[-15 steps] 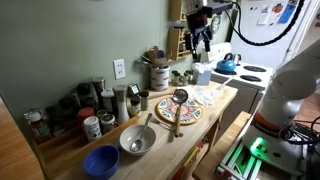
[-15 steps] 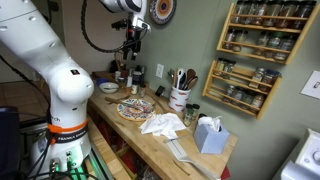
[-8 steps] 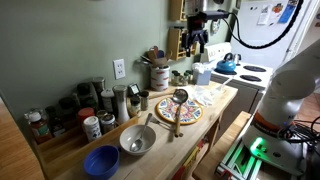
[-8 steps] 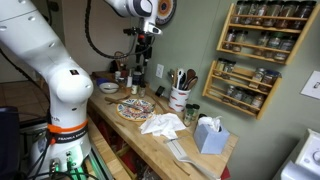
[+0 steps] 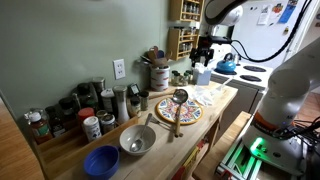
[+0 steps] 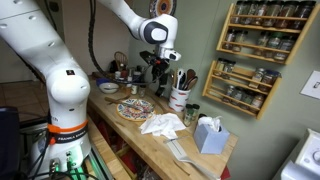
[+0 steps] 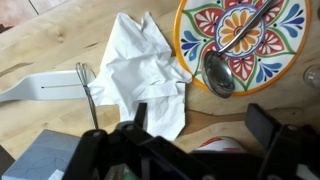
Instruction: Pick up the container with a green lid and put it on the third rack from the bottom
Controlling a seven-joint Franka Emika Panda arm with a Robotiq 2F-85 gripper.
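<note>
Pale wood counter (image 5: 170, 138) runs along a grey-green wall, and your end effector (image 6: 160, 72) hangs above it, close to a white crock of utensils (image 6: 180, 98). In the wrist view the end effector (image 7: 200, 125) is spread wide, its dark fingers (image 7: 263, 122) holding nothing, with counter, the edge of the cloth and the rim of the crock showing between them. Below it lie a crumpled white cloth (image 7: 145, 70) and a brightly patterned plate (image 7: 245, 40) with a metal ladle (image 7: 222, 68) resting in it. A white utensil (image 7: 45, 87) lies beside the cloth, and a corner of a grey-blue tissue box (image 7: 45, 160) shows at the lower edge. A small jar (image 6: 191, 113) stands on the counter just beside the crock, apart from the end effector. Its lid looks green, though it is too small to be sure. The brown wooden rack (image 6: 250, 55), its tiers lined with small jars, hangs on the wall well apart from that jar. In an exterior view the rack (image 5: 185, 30) sits just behind the arm.
</note>
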